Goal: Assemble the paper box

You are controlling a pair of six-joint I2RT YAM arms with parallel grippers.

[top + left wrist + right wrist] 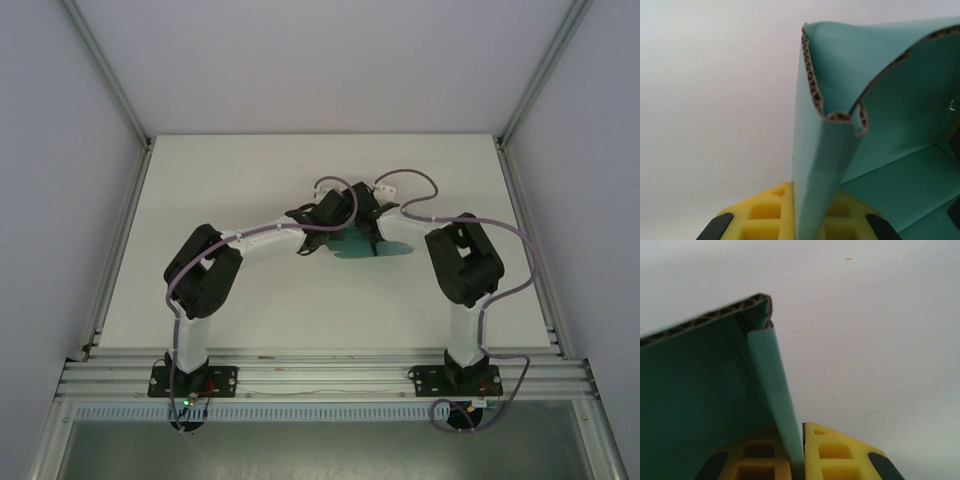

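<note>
The paper box [365, 246] sits out past the middle of the tabletop [250, 180], between the two arms where their wrists meet, half-formed: teal corrugated card with walls raised and one rounded flap [396, 250] lying flat on the surface to its right in the top view. The left claw [807, 220] is closed on an upright wall, its yellow fingers [765, 217] either side of a panel that is doubled over on itself, with the brown fluting showing along the top edge and the floor of the box [900, 175] visible beyond. The right claw [796, 457] likewise pinches a thin upright strip of card [771, 380] between its fingers [835, 450], beside a broad green panel. The step in hand looks like wall-forming: each arm holds a folded side upright so that the shape keeps. The next move probably calls for one claw to hold firm while the other lets go and brings the loose flap up and over, tucking its tabs into the base. The card is light and springy, so a released wall may well fall open. Whether any tab is already locked cannot be told from here.
</note>
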